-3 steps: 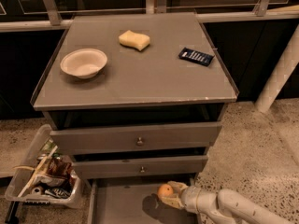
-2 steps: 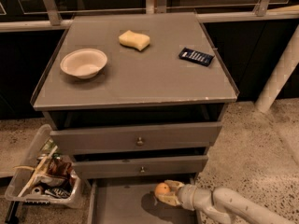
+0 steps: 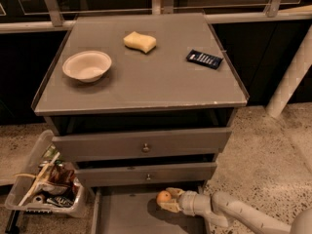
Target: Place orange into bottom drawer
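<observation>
1. Gripper [image 3: 168,200] sat low over the open bottom drawer [image 3: 124,217], toward the drawer's right side. The arm came in from beyond the drawer's right wall.
2. Jaws were closed on the orange [image 3: 163,197]. The fingers clasped it from the right, leaving its left face exposed.
3. The orange was inside the drawer's footprint, near the drawer's back, just below the middle drawer [image 3: 146,174] front. A shadow lay on the drawer floor under it, so it looked held clear of the floor; actual contact couldn't be confirmed.
4. Handling, my read: light, firm, smooth glossy skin, so slippery. It is round, so it rolls once freed. It isn't fragile, but a hard squeeze would bruise it.
5. Best hold: across the widest part, pads on opposite sides, moderate force. An off-centre pinch would likely squirt it out.
6. The drawer's floor is flat and its walls low, so release should be close to the floor or it would run toward a wall.
7. Not involved: white bowl [image 3: 87,65], yellow sponge [image 3: 140,41] and dark packet [image 3: 204,58], all well above the drawer on the cabinet top. A clear bin [image 3: 44,191] of clutter stood just left of the drawer.
</observation>
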You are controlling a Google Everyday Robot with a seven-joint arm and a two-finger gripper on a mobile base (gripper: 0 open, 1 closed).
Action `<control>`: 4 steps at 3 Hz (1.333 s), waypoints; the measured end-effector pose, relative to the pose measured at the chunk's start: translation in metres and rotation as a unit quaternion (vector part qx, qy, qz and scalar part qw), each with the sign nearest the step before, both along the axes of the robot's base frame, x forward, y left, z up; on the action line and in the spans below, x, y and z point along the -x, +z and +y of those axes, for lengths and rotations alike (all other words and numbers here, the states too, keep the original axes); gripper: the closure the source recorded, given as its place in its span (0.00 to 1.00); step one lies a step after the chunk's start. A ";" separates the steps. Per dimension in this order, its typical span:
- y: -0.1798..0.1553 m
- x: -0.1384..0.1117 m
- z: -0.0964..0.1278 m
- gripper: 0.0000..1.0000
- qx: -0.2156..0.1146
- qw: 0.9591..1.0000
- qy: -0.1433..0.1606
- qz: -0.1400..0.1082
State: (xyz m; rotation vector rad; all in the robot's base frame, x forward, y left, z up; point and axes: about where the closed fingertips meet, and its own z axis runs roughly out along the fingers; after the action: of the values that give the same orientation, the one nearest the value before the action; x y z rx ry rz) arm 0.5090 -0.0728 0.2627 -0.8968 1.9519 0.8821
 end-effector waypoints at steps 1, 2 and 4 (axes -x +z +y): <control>-0.018 -0.004 0.006 1.00 0.008 1.000 0.010 -0.010; -0.031 -0.005 0.012 1.00 0.030 0.999 0.010 -0.028; -0.077 -0.020 0.004 1.00 0.073 0.995 -0.055 -0.040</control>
State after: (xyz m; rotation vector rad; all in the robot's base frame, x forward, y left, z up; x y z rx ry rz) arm 0.5289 -0.0686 0.1858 -0.8840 1.9962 0.6371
